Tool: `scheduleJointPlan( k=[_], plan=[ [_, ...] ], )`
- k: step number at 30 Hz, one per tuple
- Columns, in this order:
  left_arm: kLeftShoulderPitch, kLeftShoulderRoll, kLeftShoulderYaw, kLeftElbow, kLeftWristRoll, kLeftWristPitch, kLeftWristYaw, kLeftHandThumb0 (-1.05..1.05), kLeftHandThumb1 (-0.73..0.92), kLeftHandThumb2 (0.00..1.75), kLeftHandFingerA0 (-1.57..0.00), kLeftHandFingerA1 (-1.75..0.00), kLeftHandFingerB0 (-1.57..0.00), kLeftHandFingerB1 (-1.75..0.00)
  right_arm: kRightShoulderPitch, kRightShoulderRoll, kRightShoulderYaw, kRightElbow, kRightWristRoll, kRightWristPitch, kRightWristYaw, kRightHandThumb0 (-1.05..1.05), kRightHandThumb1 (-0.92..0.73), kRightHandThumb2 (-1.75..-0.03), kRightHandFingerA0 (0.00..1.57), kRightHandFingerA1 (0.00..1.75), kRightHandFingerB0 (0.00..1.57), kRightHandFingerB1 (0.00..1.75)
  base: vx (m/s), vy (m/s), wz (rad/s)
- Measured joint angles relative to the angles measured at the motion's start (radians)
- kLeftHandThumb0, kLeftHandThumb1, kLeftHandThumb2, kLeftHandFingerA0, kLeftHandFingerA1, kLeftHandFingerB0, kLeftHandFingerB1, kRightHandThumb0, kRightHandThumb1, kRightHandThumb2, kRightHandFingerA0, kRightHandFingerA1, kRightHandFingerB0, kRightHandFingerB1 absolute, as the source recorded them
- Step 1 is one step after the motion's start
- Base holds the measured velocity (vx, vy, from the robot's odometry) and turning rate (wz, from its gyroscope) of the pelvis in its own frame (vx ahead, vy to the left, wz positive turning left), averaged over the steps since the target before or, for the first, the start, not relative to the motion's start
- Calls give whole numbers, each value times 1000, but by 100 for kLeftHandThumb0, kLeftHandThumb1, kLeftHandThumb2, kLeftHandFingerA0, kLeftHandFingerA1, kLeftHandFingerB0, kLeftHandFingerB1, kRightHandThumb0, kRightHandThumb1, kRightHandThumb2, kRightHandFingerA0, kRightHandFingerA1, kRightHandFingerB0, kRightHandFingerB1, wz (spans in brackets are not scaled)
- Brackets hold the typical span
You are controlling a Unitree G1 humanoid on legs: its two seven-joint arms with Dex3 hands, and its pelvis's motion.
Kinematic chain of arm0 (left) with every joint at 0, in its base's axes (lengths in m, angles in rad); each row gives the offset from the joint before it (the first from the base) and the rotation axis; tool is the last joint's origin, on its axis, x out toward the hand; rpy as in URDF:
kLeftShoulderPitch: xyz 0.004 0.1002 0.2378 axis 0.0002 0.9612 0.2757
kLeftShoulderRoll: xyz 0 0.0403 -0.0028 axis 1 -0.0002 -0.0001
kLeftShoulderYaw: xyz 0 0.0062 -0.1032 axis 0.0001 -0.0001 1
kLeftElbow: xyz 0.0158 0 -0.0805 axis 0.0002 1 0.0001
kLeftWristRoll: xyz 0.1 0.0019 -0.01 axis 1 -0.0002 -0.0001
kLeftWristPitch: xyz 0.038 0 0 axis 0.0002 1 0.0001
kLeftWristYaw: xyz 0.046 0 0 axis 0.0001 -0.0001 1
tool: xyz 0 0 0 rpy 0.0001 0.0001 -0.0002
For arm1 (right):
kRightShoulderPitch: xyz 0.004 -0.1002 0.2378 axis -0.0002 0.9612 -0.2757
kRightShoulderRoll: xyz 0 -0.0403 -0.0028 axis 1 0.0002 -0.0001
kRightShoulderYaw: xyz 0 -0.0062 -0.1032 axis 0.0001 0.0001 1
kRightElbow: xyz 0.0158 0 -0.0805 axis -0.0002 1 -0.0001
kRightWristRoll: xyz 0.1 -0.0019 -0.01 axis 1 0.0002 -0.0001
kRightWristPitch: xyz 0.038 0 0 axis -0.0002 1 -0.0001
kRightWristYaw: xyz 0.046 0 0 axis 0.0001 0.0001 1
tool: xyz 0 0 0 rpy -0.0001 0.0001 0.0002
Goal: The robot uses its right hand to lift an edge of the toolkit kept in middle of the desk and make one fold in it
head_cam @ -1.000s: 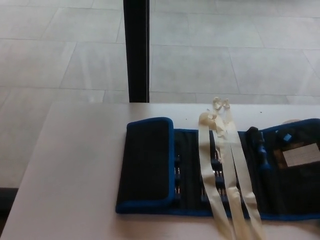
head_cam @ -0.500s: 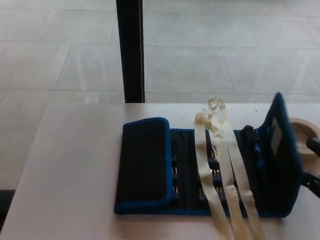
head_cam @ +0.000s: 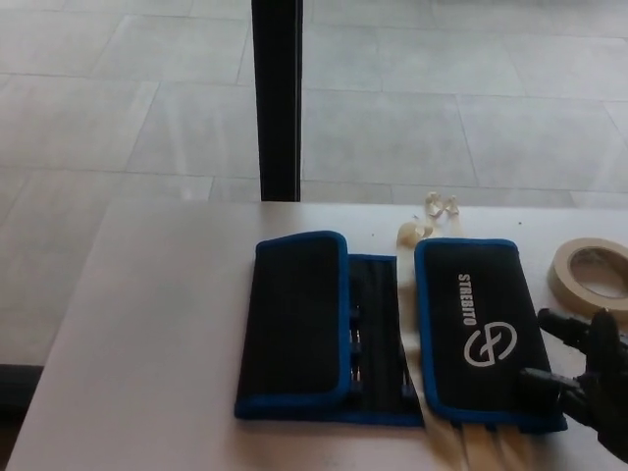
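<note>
The toolkit [head_cam: 378,329] is a black fabric roll with blue trim, lying in the middle of the pale desk [head_cam: 147,324]. Its left flap [head_cam: 294,324] lies folded over. Its right flap [head_cam: 481,329], with white lettering and a logo, lies folded flat over the tool pockets. A narrow strip of pockets [head_cam: 378,334] shows between the two flaps. My right hand [head_cam: 584,373] is at the right flap's lower right corner, with black fingers spread and one fingertip touching the blue edge. It holds nothing. My left hand does not show.
A roll of beige masking tape [head_cam: 594,275] lies on the desk just right of the toolkit, behind my right hand. Cream ribbon ends [head_cam: 427,221] stick out behind the toolkit. A black post [head_cam: 278,98] stands beyond the desk's far edge on a tiled floor.
The right flap stood upright half a second ago and now lies flat over the pockets and ribbons. My right hand has come further into view. The camera shifted slightly.
</note>
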Motion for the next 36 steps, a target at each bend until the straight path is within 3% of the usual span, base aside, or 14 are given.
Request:
scheduleJointPlan(
  k=[4,13,14,19,20,21,22,23,24,36],
  plan=[
    [-3,1,-4,4,2,0,0,-99,92,86,-42,-54,-29,-38,-12,-24,51,50,-42,-57,8,-62,-92,-69,40,63,33,51,0,0,0],
    [-6,2,-13,4,4,0,1,-97,92,87,-46,-55,-31,-39,-105,-72,196,160,-157,-156,-1,-65,-91,-68,40,63,31,50,0,0,0],
    [-6,2,-13,1,4,0,3,-98,92,87,-44,-54,-30,-38,-114,-74,210,169,-168,-164,-3,-58,-74,-115,45,71,24,56,0,0,0],
    [-13,15,-14,11,8,0,19,-94,92,83,-48,-51,-35,-36,-137,-84,260,188,-227,-200,-14,-55,-71,-113,43,70,22,56,0,0,0],
    [-16,21,-14,14,8,0,23,-101,85,95,-45,-54,-31,-41,-137,-84,260,180,-233,-199,-14,-61,-92,-67,38,64,33,52,0,0,0],
    [-18,26,-14,20,9,0,26,-96,92,84,-44,-50,-35,-39,-136,-83,256,169,-235,-195,-13,-59,-91,-67,36,65,29,52,0,0,0],
    [-18,30,-15,22,10,0,27,-96,92,84,-44,-50,-35,-39,-133,-83,252,159,-235,-189,-12,-59,-91,-67,36,65,29,52,0,0,0],
    [-18,33,-16,26,10,0,28,-102,85,95,-44,-53,-31,-41,-130,-83,246,143,-235,-179,-9,-59,-92,-69,33,64,26,52,0,0,0],
    [-18,34,-17,29,11,-1,29,-99,92,88,-47,-53,-33,-39,-128,-82,240,133,-234,-172,-6,-60,-92,-68,36,65,31,53,0,0,0],
    [-13,33,-17,35,10,0,29,-98,92,86,-44,-54,-30,-38,-142,-63,66,-93,-117,-7,33,-61,-92,-69,38,55,27,44,0,0,3]
  ],
)
